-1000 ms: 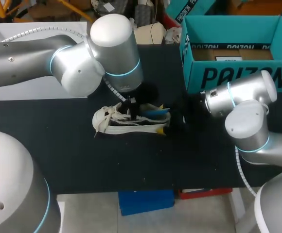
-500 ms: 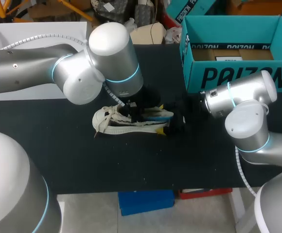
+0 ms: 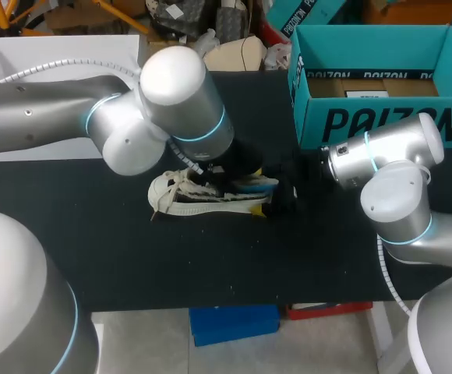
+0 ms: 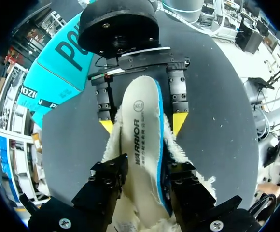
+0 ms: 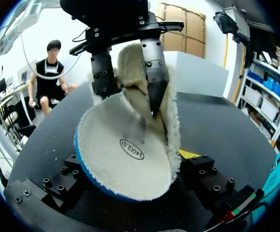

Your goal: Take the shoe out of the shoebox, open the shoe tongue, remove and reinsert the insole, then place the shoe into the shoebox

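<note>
The white fleece-lined shoe (image 3: 203,196) stands upright on the black table (image 3: 132,249). Its blue-edged insole (image 3: 254,184) sticks out of the opening at the heel end. My left gripper (image 3: 220,173) is over the shoe's opening, its fingers open, and the insole (image 4: 140,145) runs between them. My right gripper (image 3: 277,196) is at the heel, where its yellow tips (image 4: 179,123) press the fleece collar from both sides. From the right wrist, the insole's heel end (image 5: 125,159) fills the space between the right gripper's fingers (image 5: 203,171). The left gripper's fingers (image 5: 154,82) stand behind it.
The teal shoebox (image 3: 382,117) stands open at the back right, close behind my right arm. A white box (image 3: 54,54) sits at the back left. Bare black table lies in front of the shoe.
My left gripper has gone from shut to open over the shoe. Its wrist has leaned toward the heel. The right arm has stayed still.
</note>
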Motion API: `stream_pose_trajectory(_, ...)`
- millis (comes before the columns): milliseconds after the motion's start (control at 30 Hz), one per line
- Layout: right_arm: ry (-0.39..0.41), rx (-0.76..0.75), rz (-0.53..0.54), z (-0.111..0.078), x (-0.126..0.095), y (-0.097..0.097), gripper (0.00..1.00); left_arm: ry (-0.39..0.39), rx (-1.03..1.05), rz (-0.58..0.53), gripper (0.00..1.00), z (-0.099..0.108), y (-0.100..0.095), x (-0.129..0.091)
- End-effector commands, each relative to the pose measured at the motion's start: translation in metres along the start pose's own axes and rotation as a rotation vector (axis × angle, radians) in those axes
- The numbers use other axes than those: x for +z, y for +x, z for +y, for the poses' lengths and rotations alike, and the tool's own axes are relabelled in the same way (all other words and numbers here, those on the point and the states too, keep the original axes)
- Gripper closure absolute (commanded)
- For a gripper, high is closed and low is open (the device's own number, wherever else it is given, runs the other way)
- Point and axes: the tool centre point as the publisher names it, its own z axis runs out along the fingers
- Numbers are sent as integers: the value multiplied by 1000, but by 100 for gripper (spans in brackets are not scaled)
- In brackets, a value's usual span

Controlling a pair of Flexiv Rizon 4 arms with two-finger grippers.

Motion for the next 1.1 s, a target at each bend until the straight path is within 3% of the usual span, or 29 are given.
stream_pose_trajectory(33,2,2,0,-2,3,0,100,17,6,5,62,-10,-3,15)
stream_pose_trajectory(233,2,2,0,-2,3,0,100,37,12,-1,66,-22,-9,16)
stream_pose_trajectory(300,2,2,0,-2,3,0,100,42,13,-4,76,-25,-11,15)
stream_pose_trajectory(433,2,2,0,-2,3,0,100,37,15,-11,78,-28,-13,16)
stream_pose_trajectory(533,2,2,0,-2,3,0,100,35,11,-8,90,-29,-13,17)
stream_pose_trajectory(567,2,2,0,-2,3,0,100,35,10,-8,99,-29,-13,17)
stream_pose_trajectory(667,2,2,0,-2,3,0,100,44,17,-5,100,-32,-11,13)
stream_pose_trajectory(867,2,2,0,-2,3,0,100,116,34,-11,100,-30,0,-21)
stream_pose_trajectory(1100,2,2,0,-2,3,0,100,263,33,-29,100,-34,12,-81)
